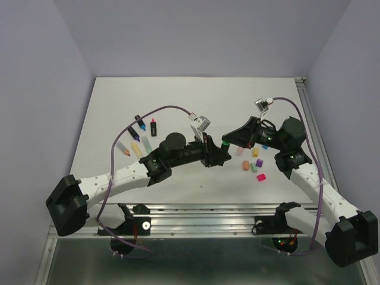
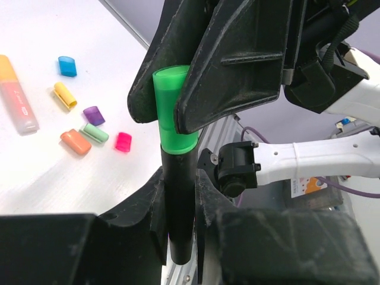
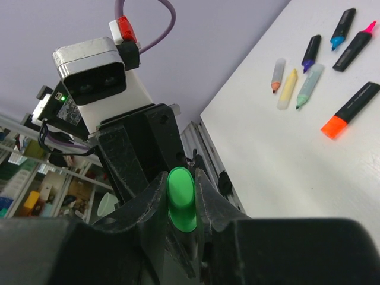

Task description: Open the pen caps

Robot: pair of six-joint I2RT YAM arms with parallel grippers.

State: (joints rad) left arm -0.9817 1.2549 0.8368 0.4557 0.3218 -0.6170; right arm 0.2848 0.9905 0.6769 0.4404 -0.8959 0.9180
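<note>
My left gripper [image 1: 214, 155] [image 2: 178, 205] is shut on the black body [image 2: 179, 231] of a highlighter and holds it above the table's middle. My right gripper [image 1: 229, 142] [image 3: 181, 205] is shut on that pen's green cap [image 2: 174, 113] [image 3: 181, 199]. The cap still sits on the end of the body. Loose caps lie on the table to the right: cyan [image 2: 67, 66], yellow [image 2: 65, 95], purple [image 2: 93, 114], pale green [image 2: 95, 132], orange [image 2: 75, 141] and pink [image 2: 123, 142] [image 1: 260, 177].
Several uncapped pens lie at the table's left [image 1: 139, 135], among them a pink one [image 3: 354, 50] and a yellow one [image 3: 288, 89], along with a black one that still has its orange cap on. A peach pen [image 2: 18, 95] lies near the loose caps. A metal rail [image 1: 202, 209] runs along the near edge.
</note>
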